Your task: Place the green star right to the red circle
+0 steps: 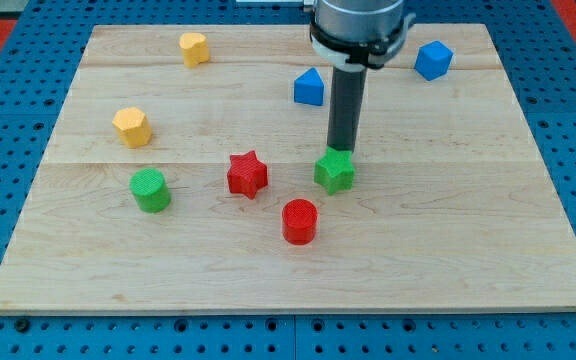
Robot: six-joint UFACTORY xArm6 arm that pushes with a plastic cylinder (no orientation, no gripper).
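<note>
Camera view, my tip (342, 150) touching green star (335, 171) top edge, no jaws, red circle (299, 221) below-left.

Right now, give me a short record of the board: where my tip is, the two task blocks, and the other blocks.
tip: my tip at the green star's far edge, toward the view's top
green star: up and right of the red circle, apart from it
red circle: nearest the view's bottom
other blocks: red star, green cylinder, yellow heart, yellow hexagon, blue triangle, blue cube

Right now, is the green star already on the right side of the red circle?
Not yet. The green star sits above the red circle, only slightly to the view's right, with my tip at its top edge.
</note>
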